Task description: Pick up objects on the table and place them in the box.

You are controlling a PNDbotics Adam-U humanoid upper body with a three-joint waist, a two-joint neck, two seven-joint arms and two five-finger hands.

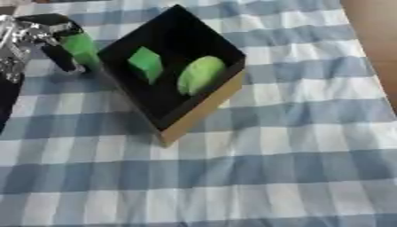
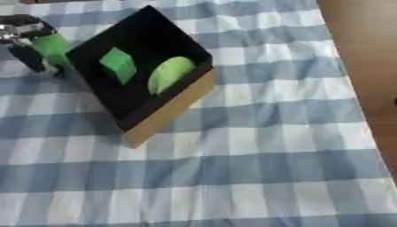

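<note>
A black-lined cardboard box lies on the checked cloth, left of centre. Inside it sit a green cube and a rounded light-green object. At the upper left my left hand is curled round a green cube, just outside the box's left corner and close above the cloth. My right hand shows in neither view.
The blue-and-white checked cloth covers the table. A brown wooden surface runs along the right edge. Part of my left arm's silver and black structure fills the left border.
</note>
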